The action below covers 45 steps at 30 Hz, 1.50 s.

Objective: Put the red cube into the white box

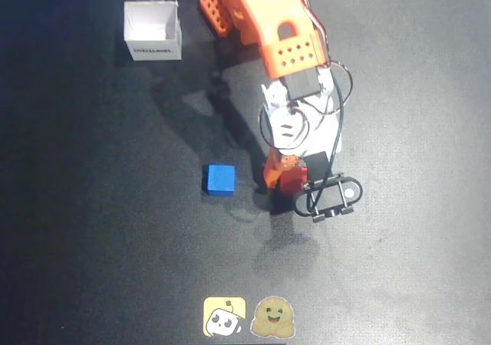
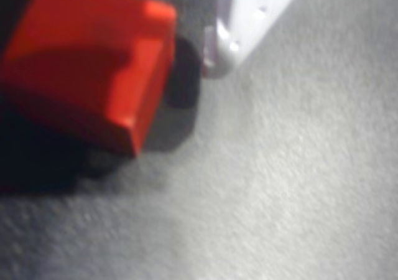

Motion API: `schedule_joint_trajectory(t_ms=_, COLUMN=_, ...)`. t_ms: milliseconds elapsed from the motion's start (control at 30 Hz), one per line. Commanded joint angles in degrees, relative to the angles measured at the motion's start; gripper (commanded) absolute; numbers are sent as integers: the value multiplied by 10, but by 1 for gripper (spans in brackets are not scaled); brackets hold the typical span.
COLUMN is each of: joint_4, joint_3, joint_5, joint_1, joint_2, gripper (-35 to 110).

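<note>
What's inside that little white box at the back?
The white box looks empty: its pale floor and inner walls show in the overhead view. The near inner wall is hidden by the angle. The red cube sits at the gripper.

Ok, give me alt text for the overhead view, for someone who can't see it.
An orange robot arm reaches down over a dark table, its tool at the red cube right of centre. A blue cube sits apart to the left, and the open white box stands at upper left.
</note>
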Motion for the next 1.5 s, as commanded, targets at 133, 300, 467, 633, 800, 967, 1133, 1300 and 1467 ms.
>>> schedule_joint_trajectory(t_ms=133, joint_4=-52, joint_3=-18, joint_5=-3, joint_1=4, joint_2=-22, gripper=1)
schedule_joint_trajectory(t_ms=300, joint_4=-65, joint_3=-16, joint_5=9, joint_1=15, joint_2=-32, gripper=0)
schedule_joint_trajectory(t_ms=467, joint_4=23, joint_3=-36, joint_5=15, joint_1=51, joint_2=32, gripper=0)
schedule_joint_trajectory(t_ms=633, joint_4=190, joint_3=-42, joint_5=44, joint_1=129, joint_2=196, gripper=0)
schedule_joint_trajectory(t_ms=800, joint_4=331, joint_3=-44, joint_5=52, joint_1=283, joint_2=366, gripper=0)
schedule_joint_trajectory(t_ms=967, joint_4=398, joint_3=-44, joint_5=10, joint_1=504, joint_2=409, gripper=0)
schedule_joint_trajectory(t_ms=1133, joint_4=427, joint_3=-37, joint_5=-11, joint_1=683, joint_2=403, gripper=0)
schedule_joint_trajectory(t_ms=1300, joint_4=443, joint_3=-31, joint_5=-41, joint_1=804, joint_2=371, gripper=0)
schedule_joint_trajectory(t_ms=1467, joint_4=480, joint_3=-21, joint_5=-45, joint_1=860, joint_2=367, gripper=0)
